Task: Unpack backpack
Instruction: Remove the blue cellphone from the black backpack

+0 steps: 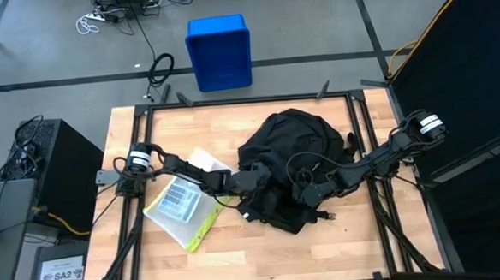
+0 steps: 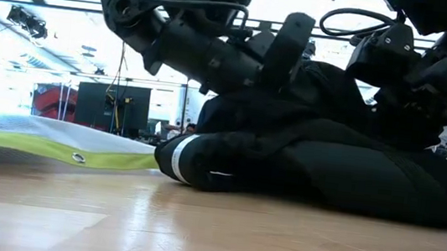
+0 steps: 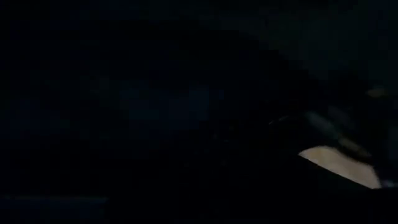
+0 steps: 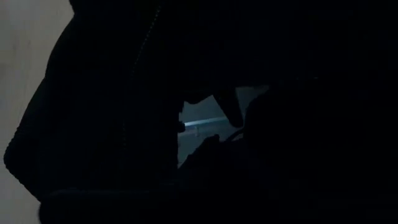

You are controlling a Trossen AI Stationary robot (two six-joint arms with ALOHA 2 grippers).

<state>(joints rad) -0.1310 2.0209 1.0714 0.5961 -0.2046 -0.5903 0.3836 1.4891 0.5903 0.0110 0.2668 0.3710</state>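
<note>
The black backpack (image 1: 298, 150) lies slumped on the middle of the wooden table, resting on its underside (image 2: 326, 184). A white stripe (image 2: 180, 156) shows on its end nearest the low camera. My left gripper (image 1: 256, 181) reaches in level from the table's left, and its tip is buried in the backpack's left side (image 2: 291, 49). The left wrist view is mostly dark, with a pale patch at its lower right. My right gripper (image 1: 308, 191) comes slanting down from the right onto the backpack's near part and is shut there. My right gripper is shut on the backpack's black fabric at its near part (image 1: 315, 198), coming slanting down from the table's right. Dark folds around the fingers hide the place of contact in the right wrist view. The backpack stays lying on the table.
A clear pouch with yellow-green trim (image 1: 181, 208) lies on the table left of the backpack, under the left arm, with a clear compartmented plastic box on it. A blue bin (image 1: 220, 51) stands on the floor beyond the far edge. Bare wood runs along the near edge (image 1: 265, 259).
</note>
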